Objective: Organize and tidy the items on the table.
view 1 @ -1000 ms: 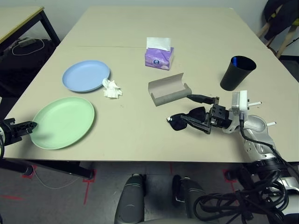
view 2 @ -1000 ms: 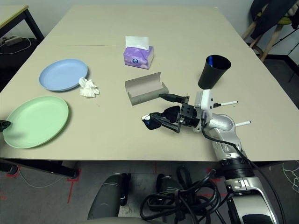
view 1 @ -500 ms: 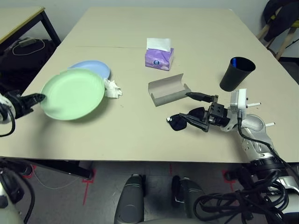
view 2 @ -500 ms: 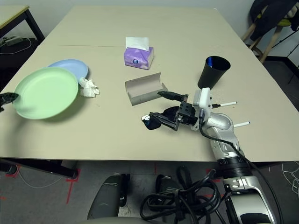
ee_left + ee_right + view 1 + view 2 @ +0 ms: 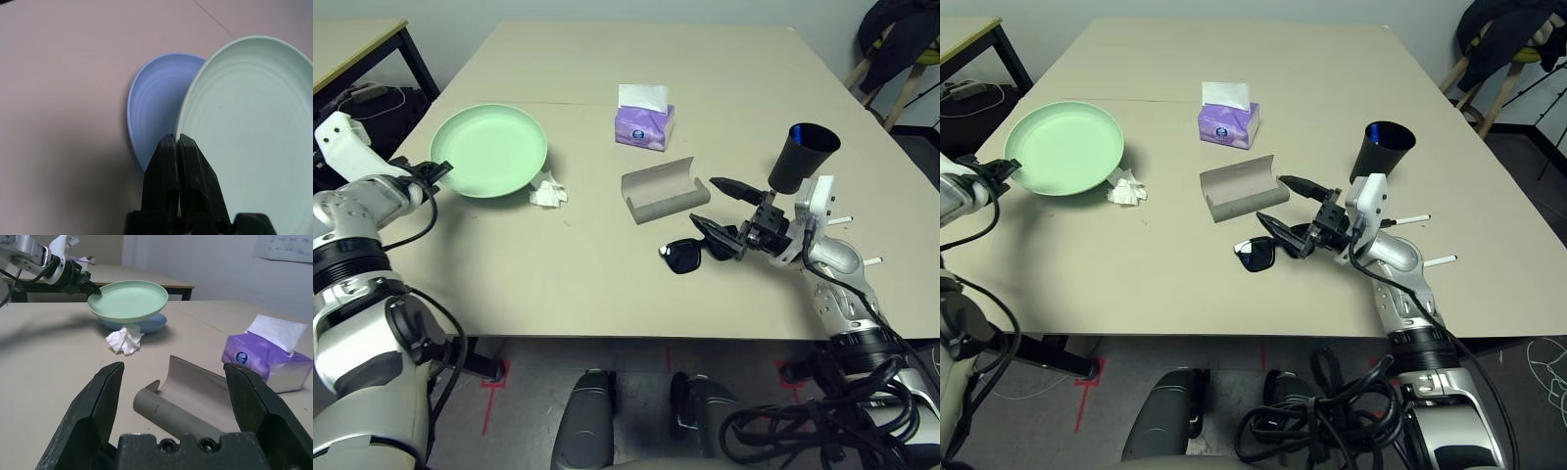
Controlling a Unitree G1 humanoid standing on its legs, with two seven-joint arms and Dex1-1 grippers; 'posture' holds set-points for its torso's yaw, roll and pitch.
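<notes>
My left gripper [image 5: 438, 171] is shut on the near rim of the light-green plate [image 5: 491, 152] and holds it over the light-blue plate [image 5: 155, 103], which shows beneath it in both wrist views. A crumpled white tissue [image 5: 546, 193] lies just right of the plates. The grey glasses case [image 5: 664, 191] lies open mid-table. My right gripper [image 5: 721, 209] stands open just right of the case, with nothing between its fingers [image 5: 95, 406]. The black sunglasses [image 5: 683, 257] rest on the table right by its lower finger. The black cup [image 5: 799, 157] and thin white sticks [image 5: 850, 217] are behind the right wrist.
A purple tissue box [image 5: 642, 117] stands behind the case. The table's front edge [image 5: 607, 331] runs close below the sunglasses. A black-legged side table [image 5: 357, 44] is at far left, and a chair [image 5: 901, 39] at far right.
My left gripper has lifted the green plate from the front left and carried it back over the blue plate. My right gripper has risen a little off the sunglasses. The view has shifted.
</notes>
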